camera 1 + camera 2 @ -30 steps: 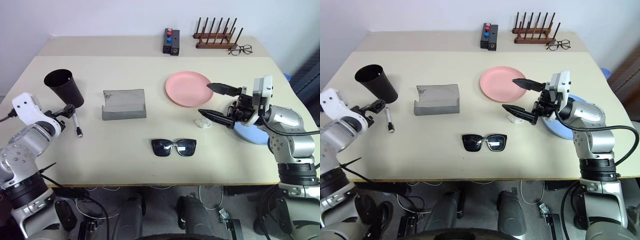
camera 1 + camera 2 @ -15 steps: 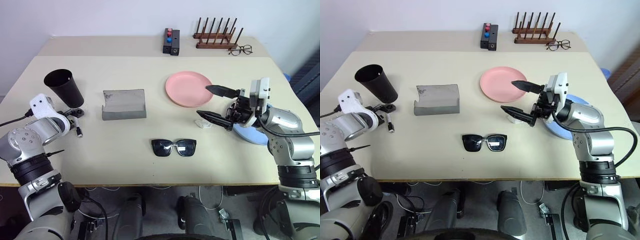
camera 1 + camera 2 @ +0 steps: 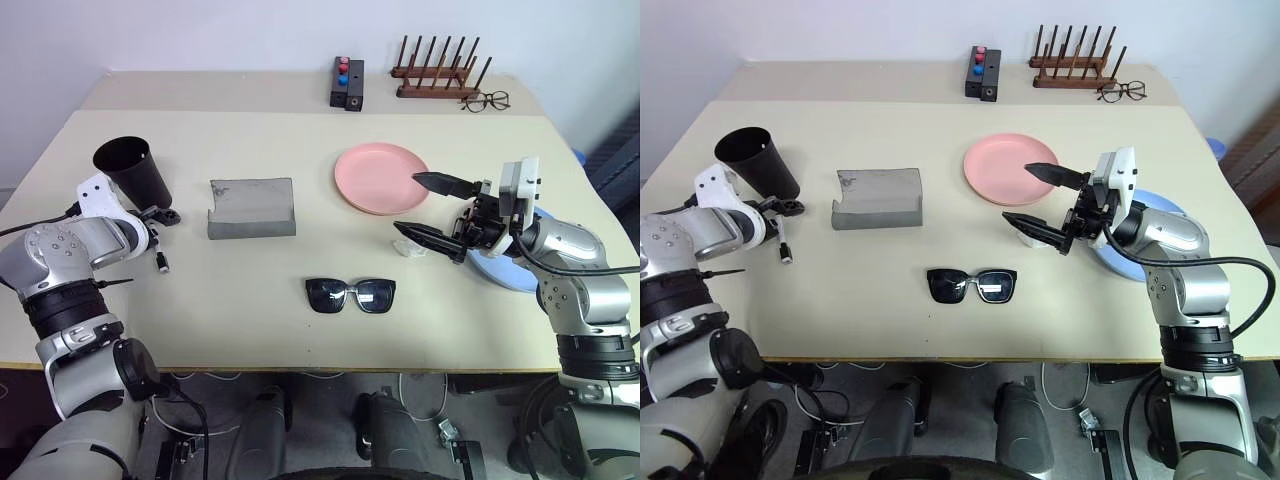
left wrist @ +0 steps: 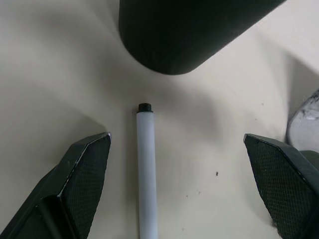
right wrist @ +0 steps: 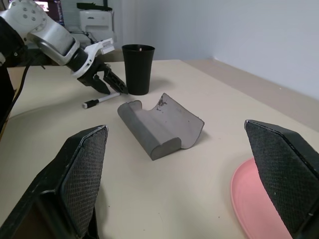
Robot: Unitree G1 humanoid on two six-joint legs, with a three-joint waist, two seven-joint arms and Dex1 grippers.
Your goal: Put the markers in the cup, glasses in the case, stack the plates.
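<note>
The marker [image 4: 147, 169], a slim white barrel with a small black tip, lies on the table [image 3: 250, 320] just beside the dark tapered cup [image 3: 132, 172]. The left gripper [image 4: 177, 184] hangs released over it, a finger on each side, apparently not touching. The right gripper [image 3: 432, 208] is spread wide near the pink plate [image 3: 378, 178].

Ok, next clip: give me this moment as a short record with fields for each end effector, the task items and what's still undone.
left end effector: open, fingers either side of the marker, not closed on it
right end effector: open, empty, held above the table by the plates
cup: upright, just beyond the marker, apart from it
sunglasses: on the table, near the front edge
case: open, empty
pink plate: lies alone
blue plate: partly behind the right arm, not stacked
undone: all three steps
</note>
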